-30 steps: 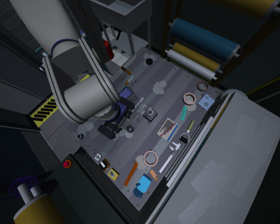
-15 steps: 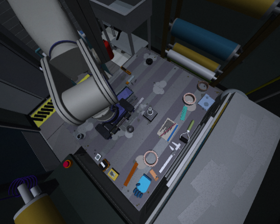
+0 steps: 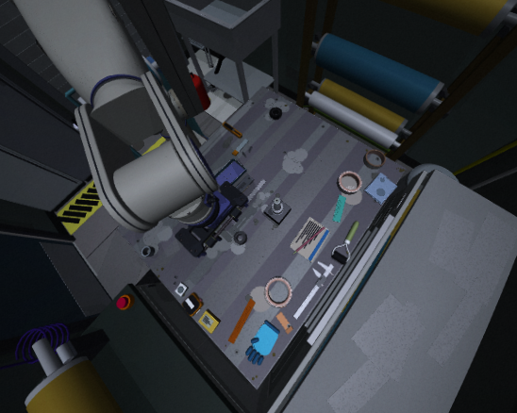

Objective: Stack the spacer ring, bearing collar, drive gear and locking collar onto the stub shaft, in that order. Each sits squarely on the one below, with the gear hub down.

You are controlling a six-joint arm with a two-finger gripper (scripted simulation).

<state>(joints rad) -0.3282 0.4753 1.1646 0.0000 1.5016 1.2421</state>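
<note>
My gripper hangs low over the left part of the bench, just left of a small dark ring that lies flat on the surface. The stub shaft stands upright on its dark square base near the bench's middle, to the right of the gripper, with nothing on it. A large pink toothed ring lies toward the near edge. Another pink ring and a brown ring lie at the far right. A small grey ring sits at the left edge and a black one at the far corner. The gripper is open and holds nothing.
The arm's big elbow overhangs the bench's left edge. A striped card, teal strip, green-handled tool, blue glove and orange bar lie about the right and near parts. A grey cabinet borders the right side.
</note>
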